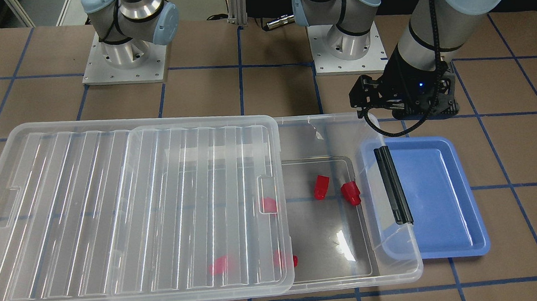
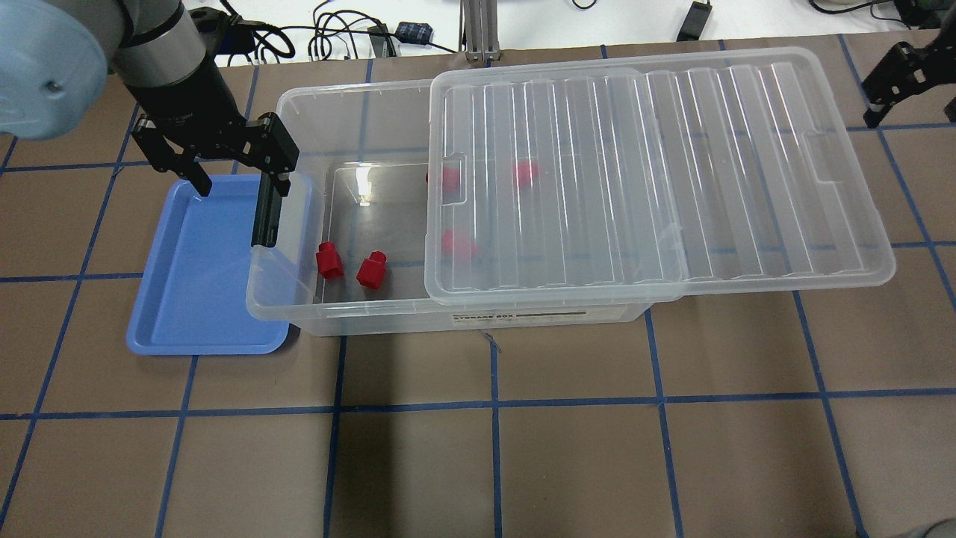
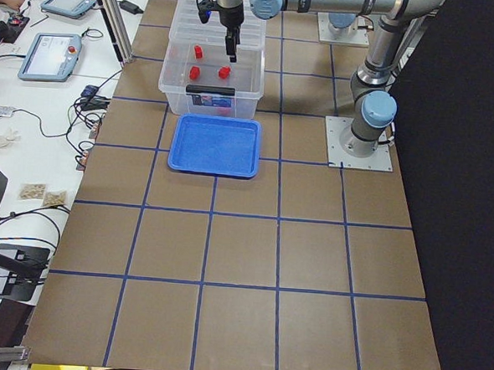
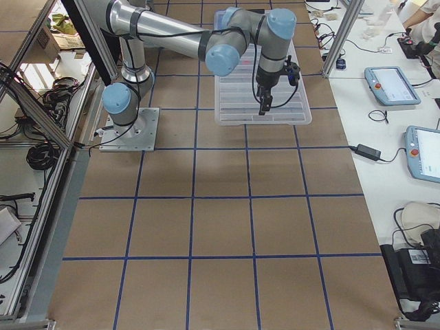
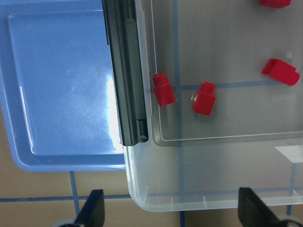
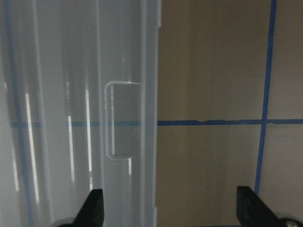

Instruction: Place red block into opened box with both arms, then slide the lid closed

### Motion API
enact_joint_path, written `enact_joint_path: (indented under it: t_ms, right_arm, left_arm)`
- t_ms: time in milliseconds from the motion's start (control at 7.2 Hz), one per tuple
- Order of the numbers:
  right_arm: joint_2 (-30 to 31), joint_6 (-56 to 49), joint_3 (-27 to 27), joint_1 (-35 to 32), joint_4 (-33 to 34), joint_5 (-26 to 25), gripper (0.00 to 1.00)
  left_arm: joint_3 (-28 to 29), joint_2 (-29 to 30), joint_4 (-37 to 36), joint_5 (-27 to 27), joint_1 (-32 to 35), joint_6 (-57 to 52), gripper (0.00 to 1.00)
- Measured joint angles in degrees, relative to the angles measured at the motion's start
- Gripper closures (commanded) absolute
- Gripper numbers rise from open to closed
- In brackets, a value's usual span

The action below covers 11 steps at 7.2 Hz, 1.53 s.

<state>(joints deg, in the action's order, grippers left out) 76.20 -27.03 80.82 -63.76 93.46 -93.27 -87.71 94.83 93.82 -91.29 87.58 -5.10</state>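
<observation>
The clear box [image 2: 478,317] lies across the table with its ribbed lid [image 2: 657,164] slid toward my right, so its left end is uncovered. Two red blocks [image 2: 328,260] [image 2: 371,269] lie in the uncovered part near the black latch bar [image 2: 265,217]. Others [image 2: 457,245] show through the lid. My left gripper [image 2: 239,179] hangs open and empty over the box's latch end. In the left wrist view the same two blocks [image 5: 163,89] lie below it. My right gripper [image 6: 173,213] is open and empty above the lid's outer short edge and its recess [image 6: 124,120].
A blue tray [image 2: 202,284] with nothing in it sits against the box's latch end, partly under the box rim. Both arm bases [image 1: 125,56] stand on the robot's side of the table. Brown table with blue tape lines surrounds the box.
</observation>
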Motion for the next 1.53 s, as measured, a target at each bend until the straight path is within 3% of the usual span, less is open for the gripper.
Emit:
enact_joint_path:
  t_ms: [278,694,1528]
  right_arm:
    - [-4.6,-5.5,0.6,3.3,5.0,-0.4,0.0]
    - [-7.8,-6.1,1.6,3.5,7.2,0.0,0.0]
    - [-7.9,-3.0,2.0,-3.9,7.2,2.4,0.0]
  left_arm:
    - [-1.8,-1.1,-0.6,0.2,-0.3,-0.4,0.0]
    - [-2.2,-1.6,-0.6,-0.3,-0.3,-0.3,0.0]
    - [-2.4,-2.1,-0.5,-0.4,-0.3,-0.3,0.0]
